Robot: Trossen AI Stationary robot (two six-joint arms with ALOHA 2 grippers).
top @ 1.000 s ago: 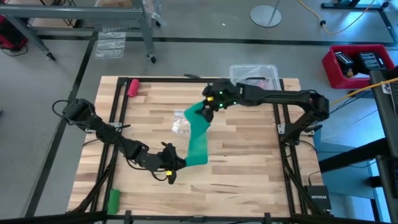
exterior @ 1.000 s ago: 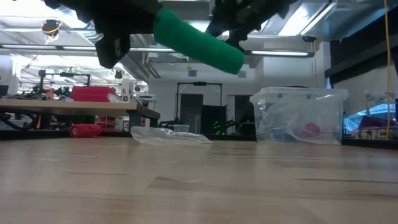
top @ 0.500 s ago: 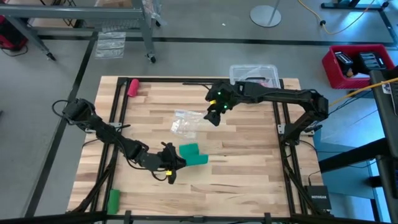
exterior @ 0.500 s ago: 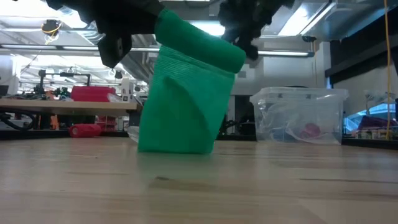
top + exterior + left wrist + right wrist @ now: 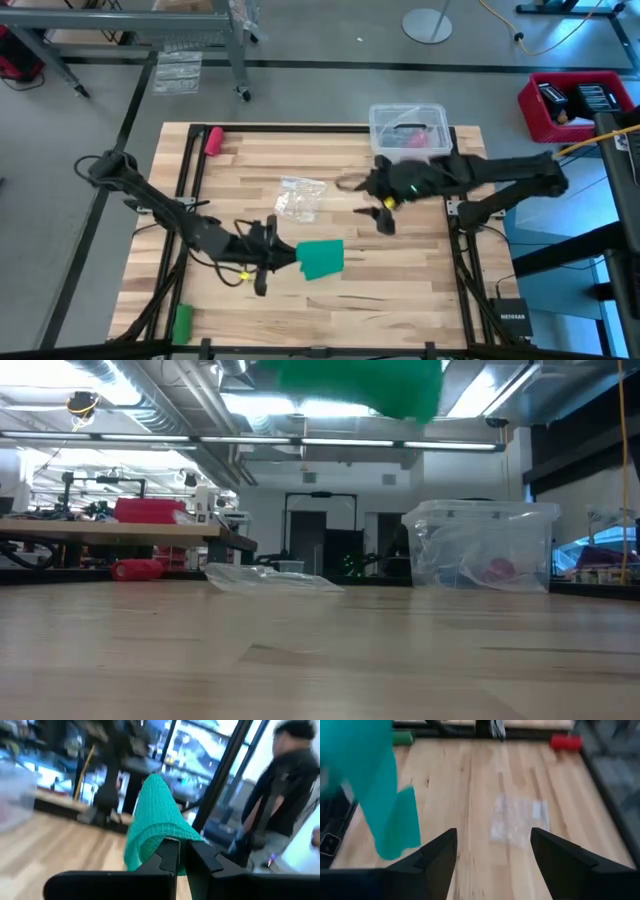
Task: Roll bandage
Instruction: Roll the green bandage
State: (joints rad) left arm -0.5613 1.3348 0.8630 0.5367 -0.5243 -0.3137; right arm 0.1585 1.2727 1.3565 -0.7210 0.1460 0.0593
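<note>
The wooden surface (image 5: 400, 270) has lots of bare room on its near right side and along the near edge. A clear plastic box (image 5: 407, 128) sits at the far edge, to the right. A crinkly clear bag (image 5: 299, 197) lies near the middle, a bit to the left. A pink-red roll (image 5: 213, 139) rests by the far left corner, and a small bright green roll (image 5: 182, 322) sits by the near left corner.

The left arm reaches high across the surface from the left. Its left pincer (image 5: 283, 256) is squeezed tight on the bandage (image 5: 321, 258), a teal-green bunch held up off the wood, near the middle.

The right arm stretches in from the right side, in front of the plastic box. Its right pincer (image 5: 384, 217) hangs with fingers spread wide and nothing in it, well apart from the bandage.
</note>
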